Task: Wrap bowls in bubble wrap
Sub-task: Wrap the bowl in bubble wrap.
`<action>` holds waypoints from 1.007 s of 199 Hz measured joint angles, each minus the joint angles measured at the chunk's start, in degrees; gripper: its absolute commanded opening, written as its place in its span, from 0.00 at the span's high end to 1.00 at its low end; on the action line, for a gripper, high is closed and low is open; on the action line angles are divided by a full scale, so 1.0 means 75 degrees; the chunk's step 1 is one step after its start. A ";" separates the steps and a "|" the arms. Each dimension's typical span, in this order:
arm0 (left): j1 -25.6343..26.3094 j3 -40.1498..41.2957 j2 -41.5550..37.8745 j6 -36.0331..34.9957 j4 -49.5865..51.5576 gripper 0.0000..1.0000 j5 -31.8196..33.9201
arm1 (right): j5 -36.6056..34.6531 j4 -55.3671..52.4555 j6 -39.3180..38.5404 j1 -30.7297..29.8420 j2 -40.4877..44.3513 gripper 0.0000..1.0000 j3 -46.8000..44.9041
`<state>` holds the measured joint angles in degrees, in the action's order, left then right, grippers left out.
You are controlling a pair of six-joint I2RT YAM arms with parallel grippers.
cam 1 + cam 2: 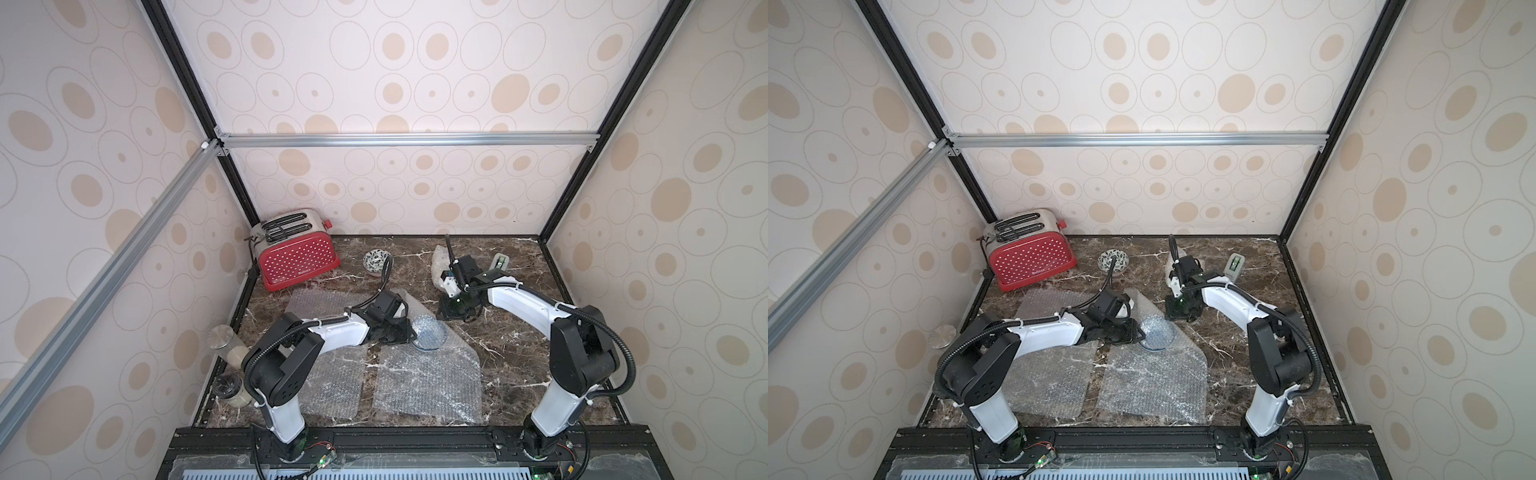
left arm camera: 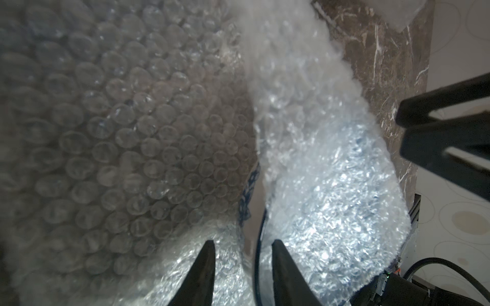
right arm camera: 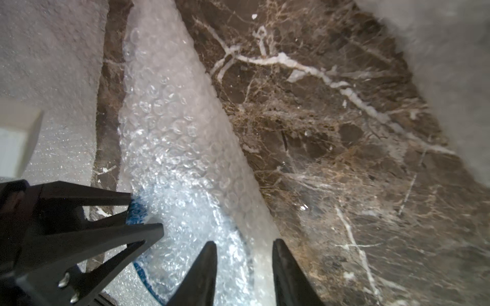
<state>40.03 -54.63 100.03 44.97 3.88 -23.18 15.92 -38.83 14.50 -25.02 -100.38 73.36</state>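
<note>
Left gripper (image 2: 242, 243), jaws partly apart, straddles the bare rim of the bowl (image 1: 432, 333) at centre; whether it pinches is unclear. Right gripper (image 3: 245, 242) hangs open and empty, just far-right of it. The folded wrap (image 3: 172, 132) runs far-left to near-right.

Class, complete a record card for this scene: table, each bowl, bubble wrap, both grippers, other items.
Table: dark marble
Blue bowl: mid-table, partly under a folded wrap sheet
Black-patterned bowl: bare, at the back, near the toaster
Bundle: wrapped, at the back behind the right arm; contents hidden
Flat sheet: one, at the front left
Left gripper: jaws astride the blue bowl's rim; grip unclear
Right gripper: open, holding nothing, beside the folded wrap sheet
Other: two jars by the left wall
</note>
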 measured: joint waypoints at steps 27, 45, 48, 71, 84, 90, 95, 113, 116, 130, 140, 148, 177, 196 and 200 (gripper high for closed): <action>0.0000 0.0000 -0.0009 0.0000 0.0003 0.65 0.0026 | 0.0192 -0.0026 -0.0149 -0.0029 -0.0137 0.64 0.0111; 0.0000 -0.0006 -0.0009 0.0000 0.0003 0.65 0.0026 | 0.0149 -0.0041 -0.0236 -0.0029 -0.0289 0.65 0.0117; 0.0000 -0.0006 -0.0009 0.0000 0.0003 0.65 0.0026 | 0.0128 -0.0041 -0.0236 -0.0029 -0.0318 0.66 0.0117; 0.0000 -0.0009 -0.0009 -0.0006 0.0009 0.65 0.0026 | -0.0087 -0.0096 -0.0312 -0.0064 -0.0574 0.66 0.0119; 0.0000 -0.0015 -0.0009 -0.0009 0.0009 0.65 0.0026 | -0.0236 -0.0175 -0.0356 -0.0157 -0.0708 0.65 0.0181; 0.0000 -0.0020 -0.0009 -0.0009 0.0009 0.65 0.0026 | -0.0321 -0.0224 -0.0385 -0.0216 -0.0775 0.65 0.0242; 0.0000 -0.0023 -0.0009 -0.0009 0.0009 0.65 0.0026 | -0.0399 -0.0268 -0.0411 -0.0280 -0.0842 0.65 0.0312; 0.0000 -0.0032 -0.0009 -0.0009 0.0009 0.65 0.0029 | -0.0583 -0.0332 -0.0469 -0.0527 -0.1040 0.68 0.0478; 0.0000 -0.0032 -0.0009 -0.0009 0.0009 0.65 0.0026 | -0.0612 -0.0338 -0.0475 -0.0557 -0.1061 0.70 0.0493; 0.0000 -0.0038 -0.0009 -0.0009 0.0009 0.65 0.0032 | -0.0758 -0.0350 -0.0522 -0.0682 -0.1110 0.79 0.0498; 0.0000 -0.0038 -0.0012 -0.0015 0.0026 0.62 0.0061 | -0.0842 -0.0376 -0.0554 -0.0714 -0.1110 0.83 0.0498; 0.0000 -0.0038 -0.0032 -0.0035 0.0076 0.56 0.0105 | -0.0886 -0.0408 -0.0577 -0.0723 -0.1110 0.86 0.0498; -0.0131 -0.0023 -0.0595 -0.0099 0.0420 0.45 0.0458 | -0.0868 -0.0478 -0.0638 -0.0723 -0.1105 0.93 0.0504; -0.0455 -0.0003 -0.1180 -0.0105 0.0475 0.44 0.0560 | -0.0860 -0.0449 -0.0667 -0.0720 -0.1087 0.96 0.0490; -0.0562 -0.0003 -0.1285 -0.0105 0.0475 0.44 0.0562 | -0.0860 -0.0437 -0.0670 -0.0714 -0.1078 0.96 0.0478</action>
<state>35.81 -54.65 90.39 44.18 7.44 -18.96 9.47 -42.11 9.47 -30.37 -108.47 76.95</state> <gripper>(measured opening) 0.556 0.105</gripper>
